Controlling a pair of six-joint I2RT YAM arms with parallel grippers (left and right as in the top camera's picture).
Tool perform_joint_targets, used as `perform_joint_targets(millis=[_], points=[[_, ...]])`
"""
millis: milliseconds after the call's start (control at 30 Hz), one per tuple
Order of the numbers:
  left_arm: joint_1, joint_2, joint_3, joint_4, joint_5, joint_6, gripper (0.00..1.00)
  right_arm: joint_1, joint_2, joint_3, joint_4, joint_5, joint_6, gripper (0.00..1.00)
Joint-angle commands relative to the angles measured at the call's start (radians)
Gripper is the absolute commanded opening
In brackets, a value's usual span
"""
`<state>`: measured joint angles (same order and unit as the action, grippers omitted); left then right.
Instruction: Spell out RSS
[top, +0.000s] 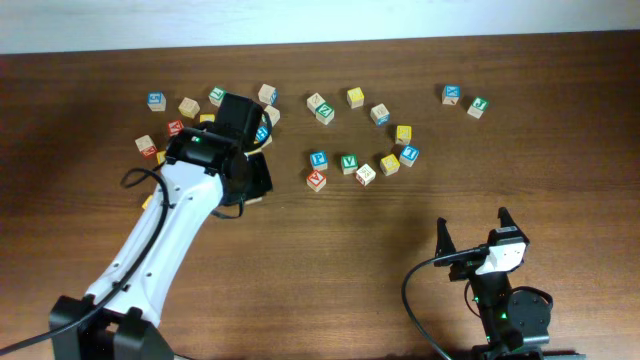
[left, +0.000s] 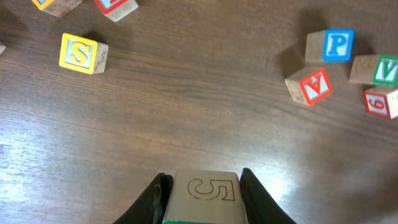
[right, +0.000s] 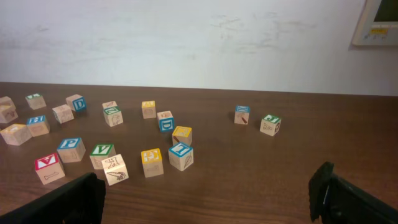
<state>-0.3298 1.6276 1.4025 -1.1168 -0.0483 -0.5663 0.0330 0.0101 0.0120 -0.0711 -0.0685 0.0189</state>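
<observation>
Left jaws against both sides of block (left: 205, 193), carved face toward camera.

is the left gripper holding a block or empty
Holding: the left gripper is shut on a wooden block, fingers against both its sides.

A dark wood table (top: 330, 250) meets a scuffed white wall (right: 186, 37) bearing, perhaps, 1 thermostat panel (right: 379, 22).

Left gripper (left: 204, 182) seemingly clamped, right (right: 208, 190) wide
</observation>
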Motion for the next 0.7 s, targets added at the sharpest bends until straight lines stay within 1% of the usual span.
perform_joint_targets(millis=[0, 67, 167, 200, 233, 333, 400, 467, 500, 600, 633, 667], points=[[-0.059, 0.006, -0.077, -0.006, 0.021, 0.042, 0.26, -0.006, -0.006, -0.006, -0.003, 0.002, -0.004, 0.98], [-0.115, 0.006, -0.170, 0.081, 0.055, 0.041, 0.26, -0.006, -0.006, -0.006, -0.003, 0.002, -0.004, 0.98], [-0.173, 0.007, -0.256, 0.181, 0.070, 0.040, 0.26, -0.006, -0.006, -0.006, -0.003, 0.002, -0.004, 0.98], [-0.199, 0.007, -0.297, 0.227, 0.083, 0.024, 0.25, -0.006, -0.006, -0.006, -0.003, 0.002, -0.004, 0.98], [-0.217, 0.007, -0.330, 0.269, 0.082, 0.010, 0.27, -0.006, -0.006, -0.006, -0.003, 0.002, -0.004, 0.98], [-0.224, 0.019, -0.372, 0.359, 0.064, -0.029, 0.28, -0.006, -0.007, -0.006, -0.003, 0.002, -0.004, 0.98], [-0.224, 0.044, -0.373, 0.362, 0.010, -0.050, 0.29, -0.006, -0.006, -0.006, -0.003, 0.002, -0.004, 0.98], [-0.224, 0.079, -0.372, 0.362, 0.006, -0.050, 0.33, -0.006, -0.006, -0.006, -0.003, 0.002, -0.004, 0.98], [-0.224, 0.108, -0.373, 0.362, -0.019, -0.050, 0.32, -0.006, -0.006, -0.006, -0.003, 0.002, -0.004, 0.98], [-0.224, 0.140, -0.373, 0.362, -0.023, -0.050, 0.33, -0.006, -0.006, -0.006, -0.003, 0.002, -0.004, 0.98], [-0.224, 0.143, -0.373, 0.362, -0.023, -0.050, 0.35, -0.006, -0.006, -0.006, -0.003, 0.002, -0.004, 0.98], [-0.224, 0.143, -0.372, 0.372, -0.023, -0.050, 0.40, -0.006, -0.006, -0.006, -0.003, 0.002, -0.004, 0.98]])
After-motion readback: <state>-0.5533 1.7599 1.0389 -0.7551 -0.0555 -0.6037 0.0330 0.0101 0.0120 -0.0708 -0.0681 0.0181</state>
